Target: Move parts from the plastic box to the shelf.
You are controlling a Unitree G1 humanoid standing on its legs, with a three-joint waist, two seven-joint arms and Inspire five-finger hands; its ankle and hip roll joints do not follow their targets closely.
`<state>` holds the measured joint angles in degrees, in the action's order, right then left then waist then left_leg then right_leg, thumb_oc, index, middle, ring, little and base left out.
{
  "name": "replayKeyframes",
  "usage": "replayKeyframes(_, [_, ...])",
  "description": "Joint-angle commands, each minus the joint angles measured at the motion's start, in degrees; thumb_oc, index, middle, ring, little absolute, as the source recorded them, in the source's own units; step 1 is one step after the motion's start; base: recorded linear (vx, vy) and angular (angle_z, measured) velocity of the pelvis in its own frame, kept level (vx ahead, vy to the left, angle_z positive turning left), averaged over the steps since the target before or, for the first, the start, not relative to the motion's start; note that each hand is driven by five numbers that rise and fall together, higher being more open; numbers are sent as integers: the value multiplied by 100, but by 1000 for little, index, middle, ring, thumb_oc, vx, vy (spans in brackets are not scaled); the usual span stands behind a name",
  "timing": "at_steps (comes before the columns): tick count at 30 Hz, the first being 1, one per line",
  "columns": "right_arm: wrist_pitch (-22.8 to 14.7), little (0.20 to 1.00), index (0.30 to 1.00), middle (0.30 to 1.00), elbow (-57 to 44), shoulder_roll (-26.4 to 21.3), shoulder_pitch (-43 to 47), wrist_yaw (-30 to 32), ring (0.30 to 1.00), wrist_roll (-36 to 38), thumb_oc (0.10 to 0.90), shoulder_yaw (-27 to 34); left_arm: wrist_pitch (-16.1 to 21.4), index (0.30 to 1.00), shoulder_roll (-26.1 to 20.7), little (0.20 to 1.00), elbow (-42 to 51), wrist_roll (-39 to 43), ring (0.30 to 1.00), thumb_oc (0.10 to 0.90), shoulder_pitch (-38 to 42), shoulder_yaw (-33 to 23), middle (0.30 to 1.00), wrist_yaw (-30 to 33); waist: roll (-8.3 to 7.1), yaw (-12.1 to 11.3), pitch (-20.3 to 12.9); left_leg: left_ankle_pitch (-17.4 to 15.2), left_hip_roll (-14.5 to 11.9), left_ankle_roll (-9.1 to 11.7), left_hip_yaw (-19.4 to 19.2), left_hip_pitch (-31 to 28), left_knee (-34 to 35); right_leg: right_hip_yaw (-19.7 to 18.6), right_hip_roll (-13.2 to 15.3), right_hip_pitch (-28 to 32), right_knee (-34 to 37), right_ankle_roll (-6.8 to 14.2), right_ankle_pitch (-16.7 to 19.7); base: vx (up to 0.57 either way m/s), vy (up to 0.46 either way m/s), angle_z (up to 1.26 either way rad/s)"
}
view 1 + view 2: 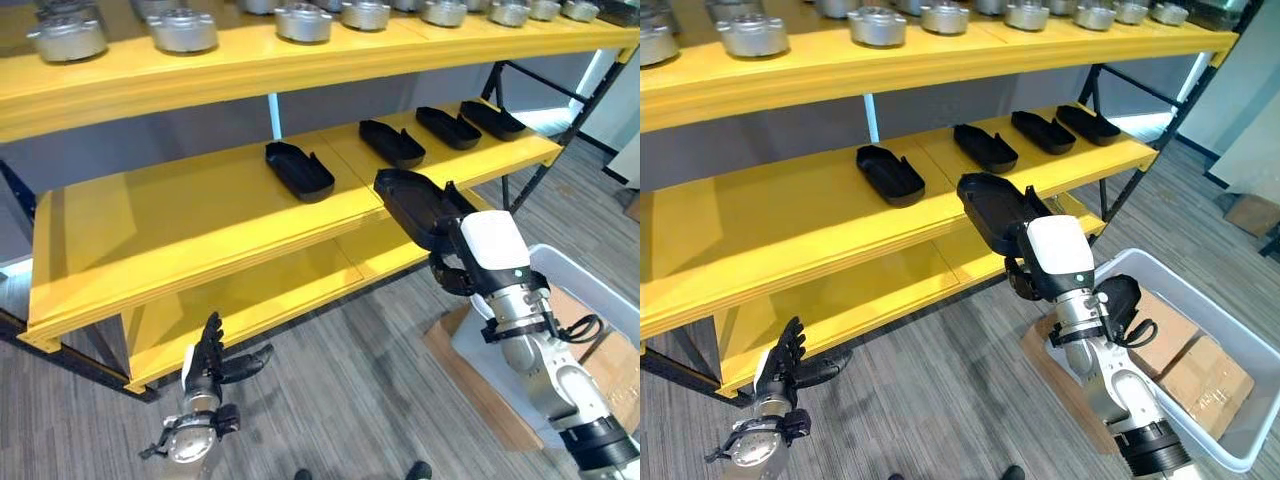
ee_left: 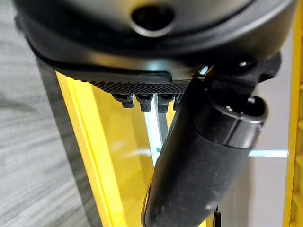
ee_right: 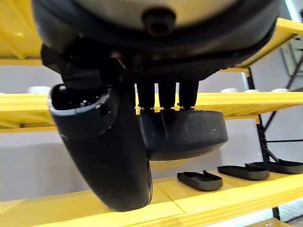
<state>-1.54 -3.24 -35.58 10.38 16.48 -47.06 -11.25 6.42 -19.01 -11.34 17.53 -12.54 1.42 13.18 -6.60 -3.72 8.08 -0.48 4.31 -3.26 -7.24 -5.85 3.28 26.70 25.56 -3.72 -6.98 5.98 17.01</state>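
You are holding a black part (image 1: 420, 205) in your right robot hand (image 1: 455, 268), fingers and thumb clamped on its near end. The part is sticking out in the air toward the middle shelf (image 1: 200, 215), its far end just over the shelf's front edge, not resting on it.

Four more black parts are lying in a row on that middle shelf: one (image 1: 299, 169) near the centre seam and three (image 1: 392, 143) (image 1: 447, 127) (image 1: 492, 119) further to the right, each apart from its neighbour.

Behind your right arm the plastic box (image 1: 1230, 345) is sitting on the floor, with cardboard cartons (image 1: 1200, 375) inside it.

On the top shelf (image 1: 300, 55) a row of silver metal discs (image 1: 303, 21) is standing.

Your left robot hand (image 1: 210, 362) is hanging low by the lower shelf's (image 1: 250, 300) front left corner, fingers straight and spread apart, holding nothing.
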Motion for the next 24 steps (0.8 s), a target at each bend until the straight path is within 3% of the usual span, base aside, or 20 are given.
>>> replayKeyframes(1, [-79, 300, 300, 300, -120, -242, 1191, 325, 300, -21, 400, 166, 569, 1000, -229, 1000, 465, -184, 1000, 900, 302, -134, 1000, 81, 85, 59, -146, -172, -246, 7, 235, 192, 172, -1139, -147, 128, -366, 610, -43, 64, 111, 47])
replayKeyframes(2, [-122, 300, 300, 300, -141, -269, 1128, 325, 300, 13, 400, 172, 571, 1000, -270, 1000, 414, -181, 1000, 900, 291, -109, 1000, 64, 155, 152, -94, -163, -239, -36, 444, 151, 172, -1866, -663, -88, -644, 470, -375, 34, 65, 30])
replayKeyframes(3, [-123, 300, 300, 300, -143, -272, 1129, 325, 300, 14, 400, 175, 572, 1000, -269, 1000, 415, -181, 1000, 900, 293, -108, 1000, 63, 154, 137, -100, -139, -242, -32, 426, 173, 172, -1883, -668, -126, -656, 453, -362, 87, 93, 12])
replayKeyframes(4, [-180, 300, 300, 300, -180, -298, 1063, 329, 300, 58, 400, 228, 550, 1000, -273, 1000, 369, -222, 1000, 900, 305, -78, 1000, 52, 201, 225, -98, -120, -258, -51, 552, 170, 172, -2283, -1148, -273, -789, 290, -740, 51, 41, 9])
replayKeyframes(6, [-239, 300, 300, 300, -211, -349, 994, 341, 300, 138, 400, 287, 531, 1000, -259, 1000, 361, -206, 1000, 900, 291, -64, 1000, 2, 270, 294, -75, -127, -269, -62, 678, 147, 172, -2507, -1714, -591, -771, 152, -1177, 106, 42, 32])
replayKeyframes(9, [-347, 300, 300, 300, -293, -425, 950, 378, 300, 248, 400, 370, 497, 1000, -210, 1000, 381, -203, 1000, 900, 298, 19, 1000, -85, 286, 406, 10, -200, -178, -56, 895, 38, 172, -2504, -2124, -1135, -231, 168, -946, 157, -17, 28])
replayKeyframes(12, [-388, 300, 300, 300, -425, -495, 932, 383, 300, 247, 400, 400, 475, 1000, -206, 1000, 350, -222, 1000, 900, 396, 158, 1000, -116, 229, 583, 23, -331, -93, -14, 1163, -191, 172, -2530, -2295, -1257, 452, 239, -589, 272, -92, 80])
replayKeyframes(13, [-425, 300, 300, 300, -488, -526, 720, 382, 300, 265, 400, 544, 515, 1000, -132, 1000, 341, -208, 1000, 900, 431, 234, 1000, -134, 151, 657, -92, -379, -46, 28, 1275, -250, 172, -2692, -2302, -921, 733, 198, -494, 354, -174, 100])
replayKeyframes(14, [-442, 300, 300, 300, -522, -542, 727, 376, 300, 258, 400, 550, 531, 1000, -81, 1000, 362, -188, 1000, 900, 435, 238, 1000, -109, 171, 661, -164, -405, -68, 31, 1252, -272, 172, -2696, -2339, -868, 750, 186, -481, 297, -168, 120])
replayKeyframes(17, [-468, 300, 300, 300, -539, -607, 699, 402, 300, 313, 400, 576, 560, 1000, -27, 1000, 362, -101, 1000, 900, 477, 278, 1000, -76, 232, 660, -266, -430, -169, 47, 1269, -337, 172, -2718, -2434, -797, 694, 123, -546, 208, -93, 48])
replayKeyframes(20, [-508, 300, 300, 300, -547, -691, 720, 406, 300, 355, 400, 552, 558, 1000, -30, 1000, 338, -77, 1000, 900, 533, 344, 1000, -58, 269, 627, -315, -497, -298, 114, 1241, -448, 109, -2506, -2449, -682, 541, 17, -776, 180, -99, 0])
replayKeyframes(24, [-500, 300, 300, 300, -572, -888, 648, 448, 300, 364, 400, 671, 520, 1000, -56, 1000, 294, -13, 1000, 900, 694, 472, 1000, -71, 307, 680, -345, -646, -411, 291, 1351, -327, -467, -2266, -2406, -526, 390, -108, -1072, 178, -98, 16])
